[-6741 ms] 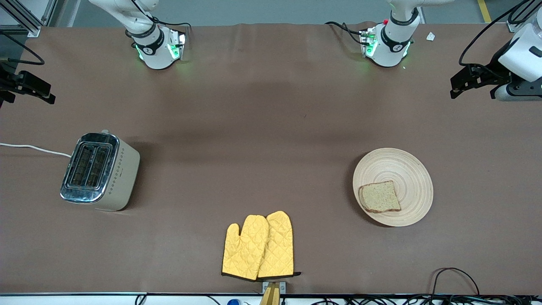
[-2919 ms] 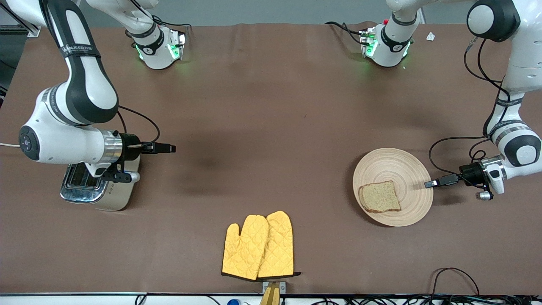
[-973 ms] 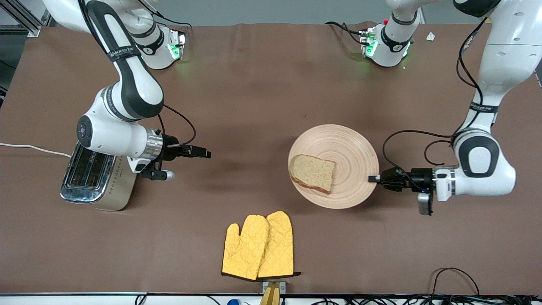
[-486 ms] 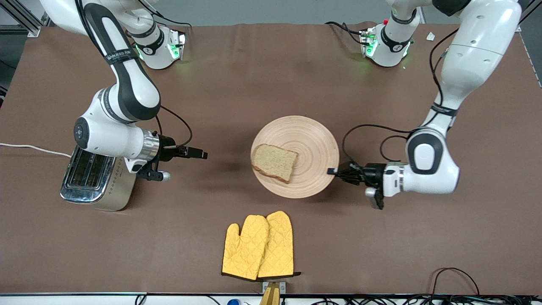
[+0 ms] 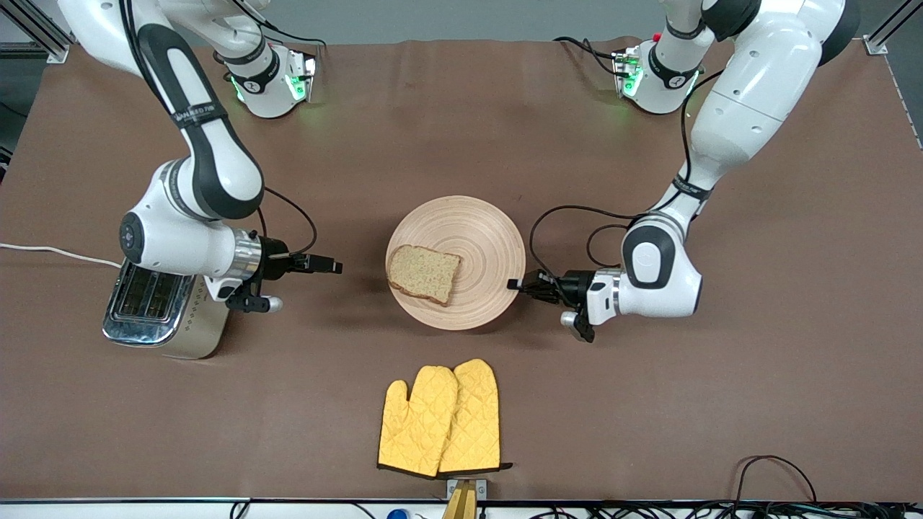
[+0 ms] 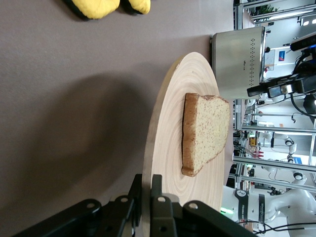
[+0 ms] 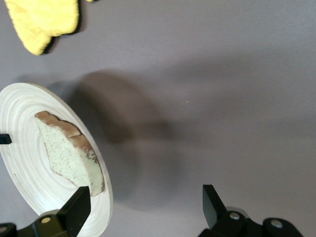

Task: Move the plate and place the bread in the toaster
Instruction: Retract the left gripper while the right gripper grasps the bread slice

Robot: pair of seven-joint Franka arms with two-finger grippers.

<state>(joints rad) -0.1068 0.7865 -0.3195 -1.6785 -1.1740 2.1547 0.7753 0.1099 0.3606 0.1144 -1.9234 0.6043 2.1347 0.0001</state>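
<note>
While the left gripper [image 5: 513, 284] clamps its jaws on the rim of the plate [image 5: 476, 238], the wooden disc sits at the middle of the desk [image 5: 461, 144], and the left wrist view shows it plainly: the two black fingers [image 6: 157, 207] pinch the plate's edge [image 6: 163, 148] between them. On the plate lies the bread [image 5: 424, 274], a brown speckled slice with a darker crust, resting on the part of the plate toward the right arm's end; the same slice [image 6: 205, 131] lies flat in the left wrist view. Now the right gripper [image 5: 335, 267] hangs low over bare desk between the toaster [image 5: 162, 306] and the plate, its jaws spread wide with nothing in them, as the right wrist view confirms, where the plate [image 7: 29, 163] and bread [image 7: 69, 155] show just ahead of the parted fingers [image 7: 76, 210]. That cream toaster with its chrome top stands at the right arm's end of the desk, partly under the arm's wrist. Nearer the front camera than the plate lies a pair of yellow oven mitts [image 5: 441, 418], side by side, flat on the desk.
</note>
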